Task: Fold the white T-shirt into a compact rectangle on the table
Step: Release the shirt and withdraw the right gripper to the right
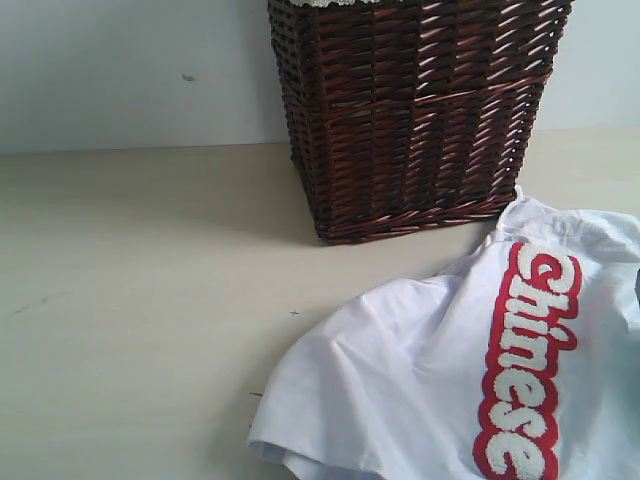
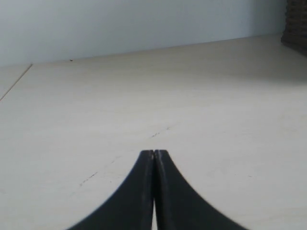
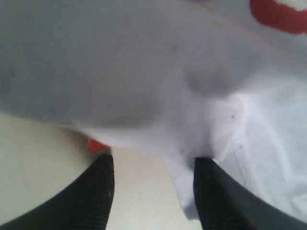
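On the table (image 1: 140, 300), just beside the wicker basket (image 1: 410, 110), the white T-shirt (image 1: 420, 380) lay crumpled. My right gripper (image 3: 156, 191) stood parted at its edge, gripping nothing; my left gripper (image 2: 154, 158) was shut, empty. Best spread it flat first, I judged.

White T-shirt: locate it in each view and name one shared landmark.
Exterior view: the T-shirt lies crumpled at lower right.
Left wrist view: not in it.
Right wrist view: it fills most of the picture, beyond the open end effector.
Shared landmark: the pale table, seen in all three.
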